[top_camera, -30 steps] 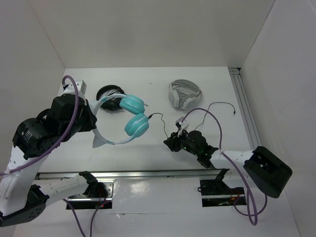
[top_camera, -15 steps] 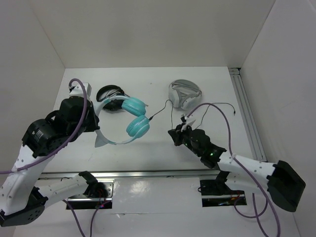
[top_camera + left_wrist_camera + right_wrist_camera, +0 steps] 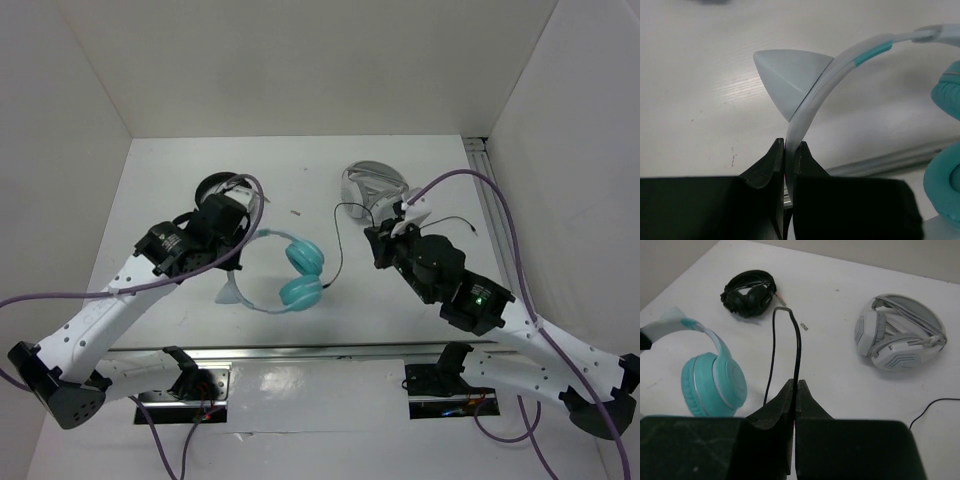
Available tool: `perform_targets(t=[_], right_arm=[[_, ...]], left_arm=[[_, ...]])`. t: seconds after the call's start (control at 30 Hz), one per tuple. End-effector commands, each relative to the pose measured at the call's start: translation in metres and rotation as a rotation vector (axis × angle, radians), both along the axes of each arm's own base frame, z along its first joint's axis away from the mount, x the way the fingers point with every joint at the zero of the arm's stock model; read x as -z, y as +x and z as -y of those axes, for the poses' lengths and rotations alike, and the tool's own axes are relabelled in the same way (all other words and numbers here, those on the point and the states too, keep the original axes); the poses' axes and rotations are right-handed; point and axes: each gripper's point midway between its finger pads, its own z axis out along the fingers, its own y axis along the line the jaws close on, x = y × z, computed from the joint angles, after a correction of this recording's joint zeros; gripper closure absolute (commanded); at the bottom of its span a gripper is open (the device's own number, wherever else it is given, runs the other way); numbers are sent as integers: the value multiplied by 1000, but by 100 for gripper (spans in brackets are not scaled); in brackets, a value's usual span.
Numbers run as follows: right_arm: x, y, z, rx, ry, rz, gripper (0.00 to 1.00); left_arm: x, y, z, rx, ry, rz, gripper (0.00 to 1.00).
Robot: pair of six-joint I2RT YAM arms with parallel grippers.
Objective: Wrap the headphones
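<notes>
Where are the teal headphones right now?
In the top view, the teal headphones are left of centre, headband pinched by the left gripper, with the black headphones just beyond.

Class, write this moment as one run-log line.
left gripper: shut on headphones headband | right gripper: shut on cable | wrap: not yet done

We see the headphones (image 3: pixel 301 291) just to the near side and right of the black headphones (image 3: pixel 222 190). Two round teal ear cups (image 3: pixel 305 257) sit side by side. A pale white-blue headband (image 3: pixel 812 95) arcs from them back towards the black pair and carries a small cat-ear point (image 3: pixel 785 75). The left gripper (image 3: pixel 789 148) pinches the headband just under that point. The thin black cable (image 3: pixel 799 345) leaves the cups on the side away from the black pair and loops up into the closed right gripper (image 3: pixel 795 386).
</notes>
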Motion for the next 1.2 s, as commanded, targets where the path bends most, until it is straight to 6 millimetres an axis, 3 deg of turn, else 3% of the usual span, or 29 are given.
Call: perform_targets(t=[0.0, 0.13, 0.3, 0.37, 0.53, 0.67, 0.97, 1.17], right_arm=[[5, -14, 4, -76, -127, -13, 100], [0, -26, -15, -222, -155, 10, 100], [3, -59, -49, -522, -201, 9, 100], [1, -63, -47, -539, -201, 18, 100], [-42, -64, -24, -457, -104, 144, 100], [-65, -84, -22, -546, -64, 207, 100], [-50, -92, -54, -706, -136, 151, 100], [-29, -76, -76, -714, -182, 102, 100]], left_arm=[[-25, -5, 60, 316, -214, 42, 100], [-16, -15, 80, 447, -250, -10, 100], [2, -25, 95, 525, -266, -78, 100], [5, -25, 97, 528, -254, -87, 100], [20, -16, 87, 457, -190, -107, 100], [30, -10, 77, 385, -134, -122, 100], [29, 5, 67, 285, -103, -65, 100], [4, -2, 93, 449, -229, 32, 100]])
